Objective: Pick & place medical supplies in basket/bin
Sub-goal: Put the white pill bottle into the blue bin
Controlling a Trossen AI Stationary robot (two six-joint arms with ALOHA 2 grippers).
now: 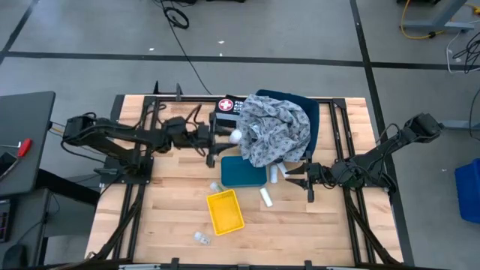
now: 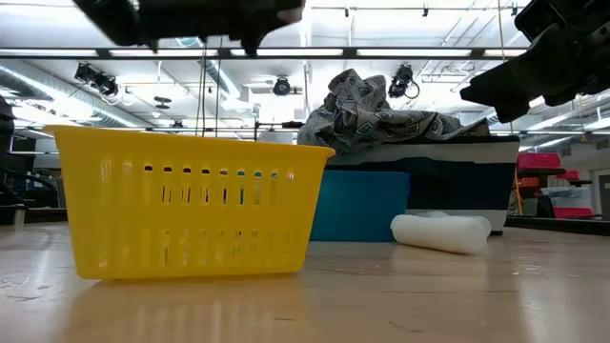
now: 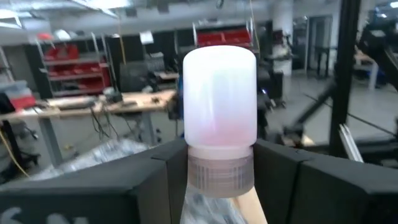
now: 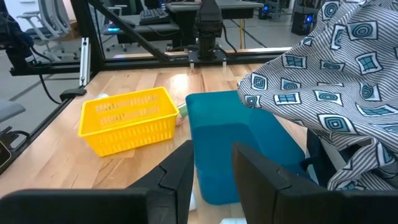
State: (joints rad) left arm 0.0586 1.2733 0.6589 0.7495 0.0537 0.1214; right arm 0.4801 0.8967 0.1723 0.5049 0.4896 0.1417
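Observation:
My left gripper point(image 1: 227, 136) is at the table's far middle, shut on a white cylinder point(image 3: 219, 93) with a ribbed grey end; the cylinder also shows in the high view point(image 1: 236, 136). It hangs beside the grey patterned cloth point(image 1: 274, 131), which is heaped over a dark bin point(image 1: 289, 101). My right gripper point(image 4: 211, 171) stands open and holds nothing, pointing at the teal bin point(image 4: 230, 149). The yellow basket point(image 1: 225, 211) stands on the table in front. One white roll point(image 1: 265, 197) and another point(image 1: 274, 174) lie on the wood. My left gripper pinches the cylinder's ribbed grey end point(image 3: 221, 174) between its two fingers point(image 3: 155, 180). The fingers lie about level and point toward the table's right. The white body stands upright above the fingertips, across their line, lifted clear of the table.
A black and red first-aid box point(image 1: 227, 106) lies at the far middle. A tiny clear packet lies near the front edge, and another one point(image 1: 214, 186) by the teal bin. A black frame rail point(image 1: 341, 135) runs along each side. Bare wood lies at front left and front right.

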